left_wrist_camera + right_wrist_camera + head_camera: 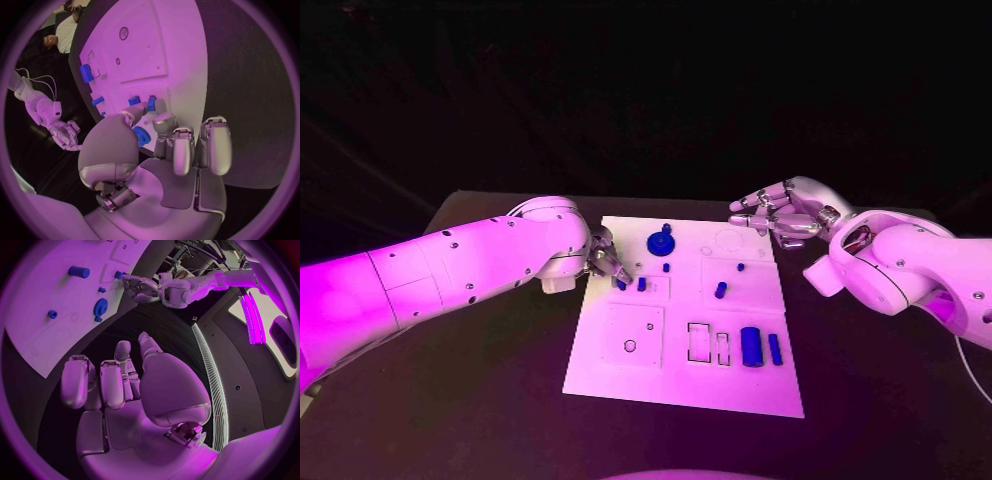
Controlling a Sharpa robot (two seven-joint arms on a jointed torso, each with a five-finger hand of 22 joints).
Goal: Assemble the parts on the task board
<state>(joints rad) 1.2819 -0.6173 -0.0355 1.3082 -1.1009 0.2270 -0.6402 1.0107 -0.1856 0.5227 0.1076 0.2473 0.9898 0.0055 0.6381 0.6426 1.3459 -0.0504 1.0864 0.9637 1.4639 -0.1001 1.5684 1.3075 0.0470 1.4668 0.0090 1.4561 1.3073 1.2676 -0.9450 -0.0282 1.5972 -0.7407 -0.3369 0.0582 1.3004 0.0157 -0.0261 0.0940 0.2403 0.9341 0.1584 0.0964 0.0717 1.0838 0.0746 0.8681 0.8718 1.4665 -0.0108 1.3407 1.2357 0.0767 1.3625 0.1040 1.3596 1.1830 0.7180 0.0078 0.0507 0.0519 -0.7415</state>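
From my station, starting at the left: my left hand (603,262) sits at the left edge of the task board (626,375), fingers reaching down toward two small blue parts (630,285) that stand close together there. In the left wrist view the thumb and one finger extend toward those blue pieces (142,102) while the other fingers (215,145) stay curled back toward the palm; I cannot tell whether the tips are actually pinching a piece or only touching beside it. I judge the hand is placed there to work that pair into its seat.

Moving across the board: a blue gear (661,241) lies near the far edge, a small blue peg (721,290) stands about mid-board, and a larger blue cylinder (751,346) with a slimmer blue bar (775,348) rests beside rectangular cut-outs (700,343) toward the near right. The round holes (630,346) on the near-left panel look unfilled, so I judge much of the assembly remains.

At the right, my right hand (783,215) hovers off the board's far right corner, fingers loosely curled and holding nothing, which the right wrist view (125,385) confirms. I read it as parked clear so it does not crowd the left hand's work.
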